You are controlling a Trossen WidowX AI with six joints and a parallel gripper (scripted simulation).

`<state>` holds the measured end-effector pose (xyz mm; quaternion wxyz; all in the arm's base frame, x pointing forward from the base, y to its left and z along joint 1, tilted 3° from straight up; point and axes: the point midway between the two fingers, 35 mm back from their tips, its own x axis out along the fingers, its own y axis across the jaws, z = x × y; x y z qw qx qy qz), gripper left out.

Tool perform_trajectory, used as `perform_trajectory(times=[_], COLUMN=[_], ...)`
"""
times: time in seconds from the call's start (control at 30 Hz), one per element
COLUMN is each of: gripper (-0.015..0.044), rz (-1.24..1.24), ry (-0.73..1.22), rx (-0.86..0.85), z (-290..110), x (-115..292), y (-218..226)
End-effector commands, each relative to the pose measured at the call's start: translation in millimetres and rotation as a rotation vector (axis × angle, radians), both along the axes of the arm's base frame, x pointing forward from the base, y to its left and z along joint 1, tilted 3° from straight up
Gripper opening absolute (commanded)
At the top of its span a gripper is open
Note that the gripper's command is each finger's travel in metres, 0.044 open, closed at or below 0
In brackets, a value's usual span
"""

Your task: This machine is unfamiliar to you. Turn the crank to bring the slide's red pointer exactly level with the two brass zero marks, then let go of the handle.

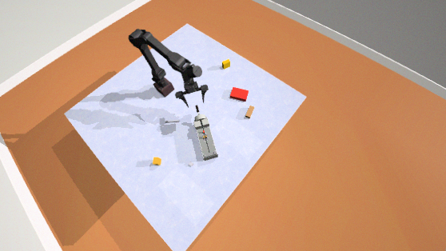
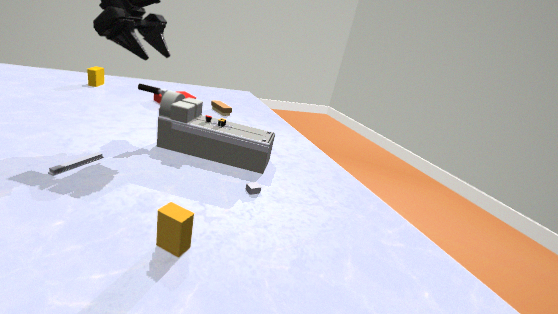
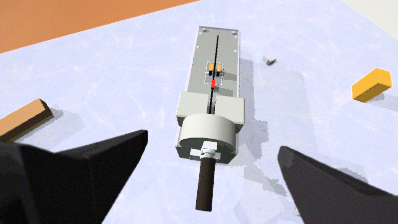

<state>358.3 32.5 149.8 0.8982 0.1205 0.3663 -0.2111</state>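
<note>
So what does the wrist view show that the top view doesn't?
Only the wrist view shows, close up, the red pointer sitting short of the two brass zero marks, on the crank side, and the dark crank handle between the open, empty black pincer's fingers.

Only the top view shows the whole black arm, the flat red block and the far small yellow cube.

Both show the long grey machine, the tan wooden bar and the pale blue mat.
</note>
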Motion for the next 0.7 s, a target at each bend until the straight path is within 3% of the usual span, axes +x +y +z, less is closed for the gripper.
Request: perform_trajectory(times=[0.0,0.67], gripper=[0.0440,0.0440], rz=[-0.008,-0.008], ry=[0.001,0.001], rx=[-0.001,-0.001], z=[-13.2,-56.9], x=[-0.7,1.0], y=[0.5,3.1])
